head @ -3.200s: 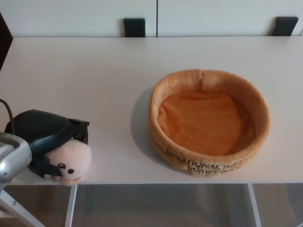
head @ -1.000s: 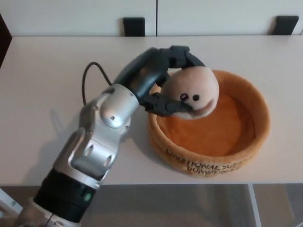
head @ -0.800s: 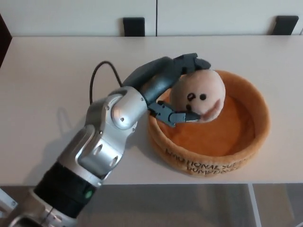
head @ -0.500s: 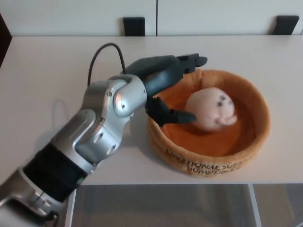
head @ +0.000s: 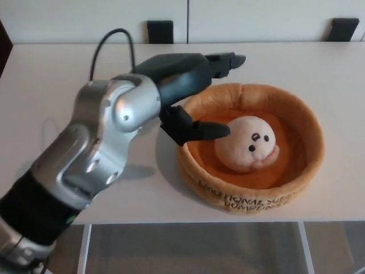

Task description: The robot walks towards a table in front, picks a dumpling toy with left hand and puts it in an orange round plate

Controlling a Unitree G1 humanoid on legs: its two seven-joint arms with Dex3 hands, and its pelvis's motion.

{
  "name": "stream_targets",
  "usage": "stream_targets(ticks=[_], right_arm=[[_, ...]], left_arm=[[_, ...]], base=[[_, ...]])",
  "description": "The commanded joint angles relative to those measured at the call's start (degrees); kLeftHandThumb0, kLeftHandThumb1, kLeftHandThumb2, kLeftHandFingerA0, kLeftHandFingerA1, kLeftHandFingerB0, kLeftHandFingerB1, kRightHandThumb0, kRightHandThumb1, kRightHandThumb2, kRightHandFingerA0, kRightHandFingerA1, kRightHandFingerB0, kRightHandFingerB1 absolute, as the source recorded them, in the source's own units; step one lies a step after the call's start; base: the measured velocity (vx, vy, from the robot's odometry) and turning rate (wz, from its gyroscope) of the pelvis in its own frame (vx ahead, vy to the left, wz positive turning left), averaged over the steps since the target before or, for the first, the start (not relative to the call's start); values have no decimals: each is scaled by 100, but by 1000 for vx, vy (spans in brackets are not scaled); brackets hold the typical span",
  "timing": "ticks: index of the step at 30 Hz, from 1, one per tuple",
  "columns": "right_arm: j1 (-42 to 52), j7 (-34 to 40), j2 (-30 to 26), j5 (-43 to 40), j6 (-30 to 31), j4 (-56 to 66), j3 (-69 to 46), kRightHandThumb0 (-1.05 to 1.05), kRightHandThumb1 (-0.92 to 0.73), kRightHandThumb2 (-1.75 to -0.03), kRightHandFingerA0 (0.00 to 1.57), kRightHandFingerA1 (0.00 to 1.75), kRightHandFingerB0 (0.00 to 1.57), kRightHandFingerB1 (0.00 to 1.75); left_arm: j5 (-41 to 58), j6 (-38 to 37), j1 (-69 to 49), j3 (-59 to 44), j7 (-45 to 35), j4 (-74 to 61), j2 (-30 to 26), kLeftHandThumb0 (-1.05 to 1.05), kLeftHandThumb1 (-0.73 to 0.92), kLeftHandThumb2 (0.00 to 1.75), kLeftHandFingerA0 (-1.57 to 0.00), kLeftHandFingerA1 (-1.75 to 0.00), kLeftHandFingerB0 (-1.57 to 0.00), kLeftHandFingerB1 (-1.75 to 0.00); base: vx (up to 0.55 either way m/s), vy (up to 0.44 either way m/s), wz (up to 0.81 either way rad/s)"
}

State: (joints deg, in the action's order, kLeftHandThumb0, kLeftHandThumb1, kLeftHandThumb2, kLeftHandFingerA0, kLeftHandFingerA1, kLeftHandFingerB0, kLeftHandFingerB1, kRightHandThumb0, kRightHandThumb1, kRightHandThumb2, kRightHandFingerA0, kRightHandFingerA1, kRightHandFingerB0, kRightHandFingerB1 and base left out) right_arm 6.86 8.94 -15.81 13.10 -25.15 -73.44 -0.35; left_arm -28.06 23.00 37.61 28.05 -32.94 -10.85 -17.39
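The dumpling toy [head: 247, 144], a pale plush ball with a small face, lies inside the orange round plate [head: 302, 111], a soft plush dish with dark lettering on its front wall. My left hand [head: 191, 91] hovers over the plate's left rim, open, with its fingers [head: 225, 60] stretched toward the plate's back edge and its thumb [head: 202, 130] pointing at the toy. Nothing is held in it. The thumb tip overlaps the toy's edge in my view. My right hand does not show.
The white table [head: 68, 74] carries the plate near its front edge. Two dark cabinet handles show behind the far edge, one at the right [head: 344, 28]. My silver left forearm [head: 97, 148] crosses the table's front left.
My left hand carried the toy from the table's front left over to the plate, let it go, and has drawn back to the left. The toy has settled in the plate.
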Motion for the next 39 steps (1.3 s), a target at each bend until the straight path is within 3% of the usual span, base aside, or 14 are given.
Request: stream_targets(ticks=[1,3,6,9,15,16,21,24,25,28,30,34,38,39], right_arm=[[12,-27,-90,-23,3,56,29,-44,-60,-81,65,56,36,44],[30,-110,-170,-54,38,38,3,-43,-60,-79,63,55,36,43],[108,-86,-194,-17,-35,26,30,-34,-70,-60,71,45,42,33],[149,-99,-208,-38,-41,13,7,-43,-59,-80,66,57,37,45],[158,-117,-199,-55,30,7,-9,-42,-58,-79,72,62,35,44],[167,-98,-208,-40,25,2,0,-34,-69,-60,70,44,41,33],[235,-62,-202,-14,68,-48,18,-42,-60,-78,61,53,37,44],[257,-18,-181,4,103,-62,33,-35,-69,-60,64,43,42,33],[260,16,-170,18,129,-91,40,-34,-68,-60,63,41,43,33],[267,27,-162,25,138,-116,44,-43,-59,-79,61,53,38,44],[278,-15,-157,2,130,-127,26,-42,-59,-78,60,53,38,44],[265,-23,-157,19,101,-149,38,-45,-58,-81,66,57,38,46],[258,-38,-160,17,151,-150,39,-43,-59,-78,60,52,38,44],[260,-50,-157,12,158,-153,36,-42,-59,-77,61,53,37,43]], left_arm=[[365,-360,-497,-594,125,-698,-147,-91,65,60,-3,-28,0,-13],[1333,-795,-1658,-1873,164,-2281,-148,-76,46,81,-16,-40,-6,-36],[2293,-835,-2778,-3135,-158,-3480,-70,-66,43,74,-22,-41,-16,-39],[3344,-1326,-4113,-4511,-648,-3998,7,-56,53,56,-36,-31,-32,-33],[4701,-2303,-6044,-6291,-1787,-3867,-51,-54,53,57,-41,-35,-42,-34],[4875,-2684,-6440,-6472,-2061,-3650,-39,-58,49,56,-47,-38,-45,-34],[5171,-3712,-7900,-6642,-3171,-2560,42,-52,49,56,-55,-38,-50,-36],[4940,-4080,-8403,-6485,-3487,-1887,-96,-57,42,76,-61,-53,-45,-47],[4340,-4313,-8751,-6276,-3313,-1363,-321,-54,41,74,-98,-64,-51,-49],[3371,-4706,-8911,-5803,-2668,-507,-633,-53,42,75,-67,-55,-57,-50],[2567,-4743,-8816,-5364,-2035,110,-874,-54,45,60,-69,-47,-60,-41],[1063,-4453,-8397,-4490,-666,1184,-1356,-53,40,74,-49,-54,-42,-47],[-369,-4036,-7811,-3484,963,2312,-1676,-36,46,54,-93,-91,-39,-37],[-907,-3612,-7435,-2915,1494,2881,-1772,-36,46,54,-87,-80,-41,-37]], base=[[0,0,0],[0,0,0],[0,0,0],[0,0,0],[0,0,0],[0,0,0],[0,0,0],[0,0,0],[0,0,0],[0,0,0],[0,0,0],[0,0,0],[0,0,0],[0,0,0]])
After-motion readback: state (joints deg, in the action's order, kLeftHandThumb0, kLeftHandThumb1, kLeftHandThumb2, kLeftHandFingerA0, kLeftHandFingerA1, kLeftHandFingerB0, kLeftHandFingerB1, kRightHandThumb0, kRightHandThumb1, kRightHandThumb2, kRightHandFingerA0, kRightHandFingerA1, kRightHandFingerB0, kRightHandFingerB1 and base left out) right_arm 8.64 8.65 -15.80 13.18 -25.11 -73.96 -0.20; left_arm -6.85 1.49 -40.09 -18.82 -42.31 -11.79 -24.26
